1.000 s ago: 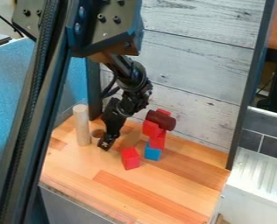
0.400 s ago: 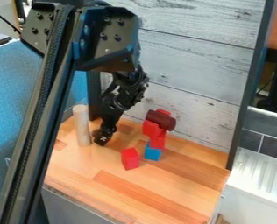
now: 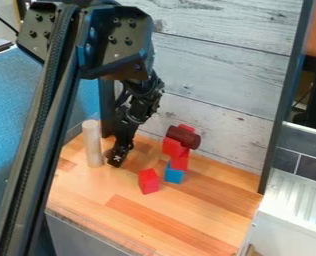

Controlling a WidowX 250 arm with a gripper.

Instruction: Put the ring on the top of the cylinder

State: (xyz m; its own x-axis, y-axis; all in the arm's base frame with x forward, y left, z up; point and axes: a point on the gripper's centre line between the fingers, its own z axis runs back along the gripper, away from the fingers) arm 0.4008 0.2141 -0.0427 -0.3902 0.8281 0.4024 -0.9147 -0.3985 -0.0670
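Observation:
My gripper (image 3: 117, 158) hangs low over the left back of the wooden table, pointing down, its tip close to the tabletop. Just left of it a pale wooden cylinder (image 3: 92, 144) stands upright, with a small gap between them. The ring is mostly or wholly hidden by the gripper's lower end, and whether it is held cannot be told.
To the right, red blocks (image 3: 179, 159) are stacked on a blue block (image 3: 174, 173), with a dark red cylinder (image 3: 183, 137) lying on top. A separate red block (image 3: 148, 181) sits in front. Whitewashed boards rise behind.
The gripper has shifted slightly left, toward the pale cylinder, and now covers the spot where a round wooden ring showed earlier. The blocks and the cylinder have stayed put.

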